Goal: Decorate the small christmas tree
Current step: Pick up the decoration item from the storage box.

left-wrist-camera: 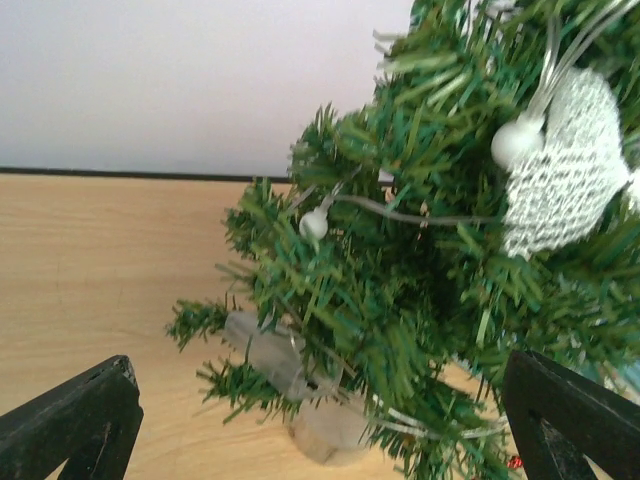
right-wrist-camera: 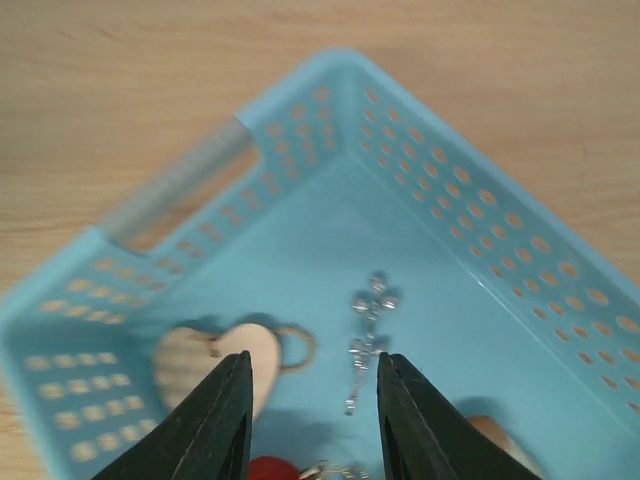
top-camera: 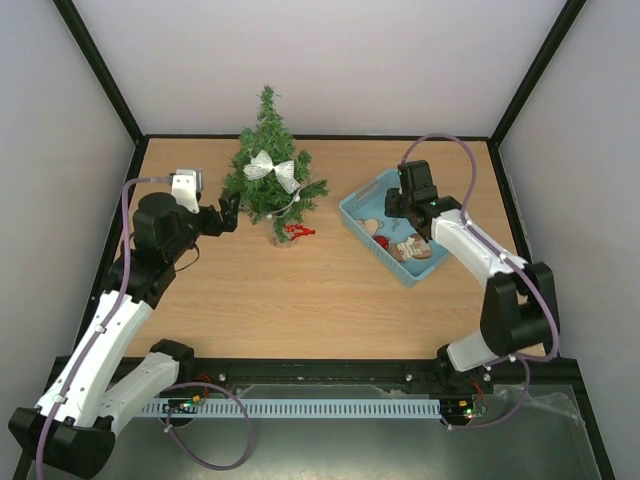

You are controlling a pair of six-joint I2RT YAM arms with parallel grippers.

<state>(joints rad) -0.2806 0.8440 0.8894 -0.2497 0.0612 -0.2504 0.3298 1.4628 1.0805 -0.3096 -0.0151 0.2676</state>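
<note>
- While both arms reach out from the near edge of the wooden counter [top-camera: 300, 300], their jaws are empty.
- The right arm [top-camera: 470, 245] hangs over a pale blue perforated basket [top-camera: 362, 195] on the counter's right side, its jaws parted a little and pointing down into it.
- On the basket floor, the right wrist view shows a wooden heart [right-wrist-camera: 215, 365] with a ring. A small silver beaded trinket [right-wrist-camera: 368, 325] lies just beside it, in line with the gap between the jaws.
- The left arm [top-camera: 110, 330] stretches toward the tree's left side, its jaws spread wide at the level of the lower branches. Whether they touch the needles cannot be told.
- The small christmas tree [top-camera: 266, 125] stands upright toward the far middle of the counter, left of the basket and apart from it.
- A silver mesh bow [top-camera: 272, 170] sits on the tree's front, and a string of white beads [left-wrist-camera: 314, 223] threads the branches.
- A small red ornament [top-camera: 297, 231] lies at the tree's base.
</note>
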